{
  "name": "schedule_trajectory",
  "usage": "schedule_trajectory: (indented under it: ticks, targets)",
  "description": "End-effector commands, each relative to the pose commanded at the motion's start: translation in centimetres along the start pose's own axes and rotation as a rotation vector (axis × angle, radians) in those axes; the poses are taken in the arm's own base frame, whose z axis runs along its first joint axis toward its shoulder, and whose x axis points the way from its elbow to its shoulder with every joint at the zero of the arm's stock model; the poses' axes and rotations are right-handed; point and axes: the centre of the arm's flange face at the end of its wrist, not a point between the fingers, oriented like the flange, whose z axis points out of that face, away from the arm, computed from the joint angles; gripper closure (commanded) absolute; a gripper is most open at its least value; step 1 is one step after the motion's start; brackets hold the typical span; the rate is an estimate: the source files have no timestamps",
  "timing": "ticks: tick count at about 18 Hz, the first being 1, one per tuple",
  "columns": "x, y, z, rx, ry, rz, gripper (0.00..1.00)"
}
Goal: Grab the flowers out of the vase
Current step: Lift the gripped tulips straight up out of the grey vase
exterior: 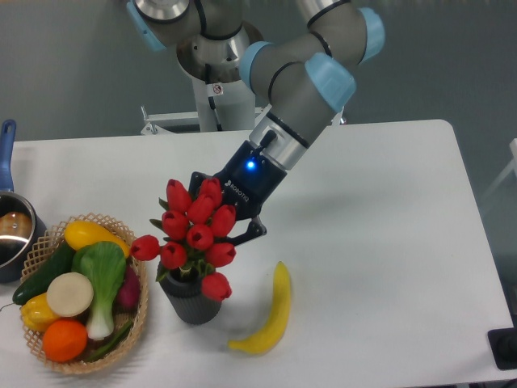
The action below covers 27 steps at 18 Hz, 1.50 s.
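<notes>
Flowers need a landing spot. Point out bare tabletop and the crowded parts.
Bare: the table's right half, from the banana to the right edge, and the back-left strip behind the basket. Crowded: front left, where pot, basket, vase with flowers and gripper cluster.

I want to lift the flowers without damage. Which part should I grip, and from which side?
Grip the flowers low, at the green stems just above the vase, coming from the side. The red buds spread wide and look fragile; the stems gather narrowly there.
</notes>
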Motion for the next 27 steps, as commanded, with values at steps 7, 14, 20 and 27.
schedule_trajectory:
  ticks: [7, 14, 20, 27]
  targets:
    - [-0.4, -2.5, -2.5, 0.060, -0.013, -0.056, 0.66]
    - [-0.4, -4.8, -6.8, 0.091, -0.082, -0.102, 0.66]
    - [-1.0, -6.6, -8.7, 0.114, -0.109, -0.118, 0.66]
    - [-3.3, -8.2, -13.4, 0.166, -0.170, -0.065, 0.66]
